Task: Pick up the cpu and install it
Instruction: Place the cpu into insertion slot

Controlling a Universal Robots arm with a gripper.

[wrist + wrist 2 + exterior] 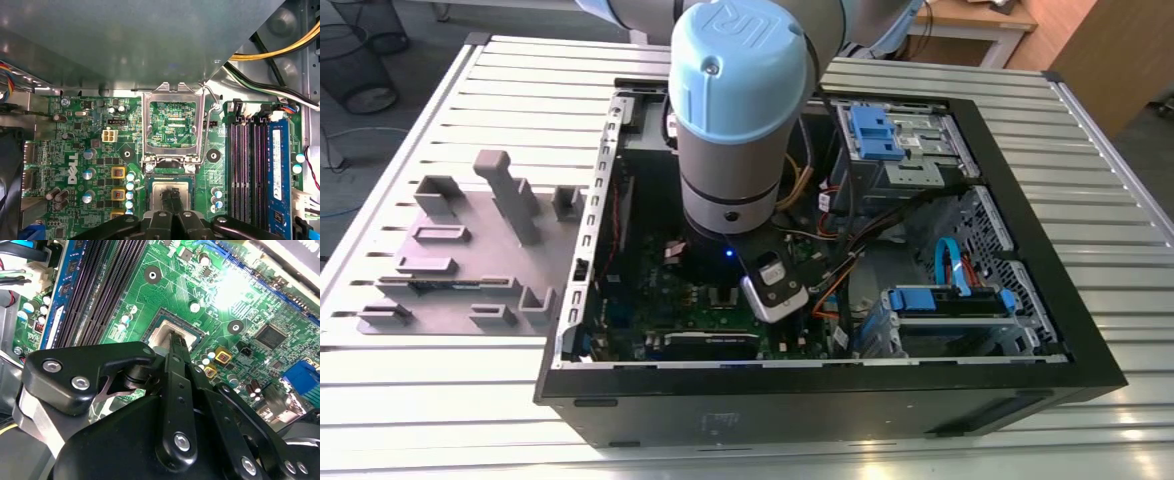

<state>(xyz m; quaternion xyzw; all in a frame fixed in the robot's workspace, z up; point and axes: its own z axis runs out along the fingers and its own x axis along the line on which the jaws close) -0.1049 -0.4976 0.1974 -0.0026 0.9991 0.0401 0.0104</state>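
Slatted metal table (454,390) carries an open black computer case (827,400) lying on its side. In the exterior view, a tray of lilac-grey holder blocks (467,250) sits at nine o'clock from the case, just beside its wall. A drive cage with blue clips (894,140) sits at about one o'clock inside the case. The robot arm (734,120) reaches straight down into the middle of the case, over the green motherboard (85,150).

In both wrist views the gripper (172,192) (176,337) hangs directly over the processor socket. Its black fingers (168,200) are drawn narrow, almost together, with their tips at the middle of the cpu (159,192) (161,336). The cpu lies flat in the socket recess, its silvery top showing on either side of the fingers. The tips do not grip it. The socket's metal load frame (148,130) stands flipped up and open, just beside the socket. The dark memory slots (245,165) run alongside the socket, a short way apart.
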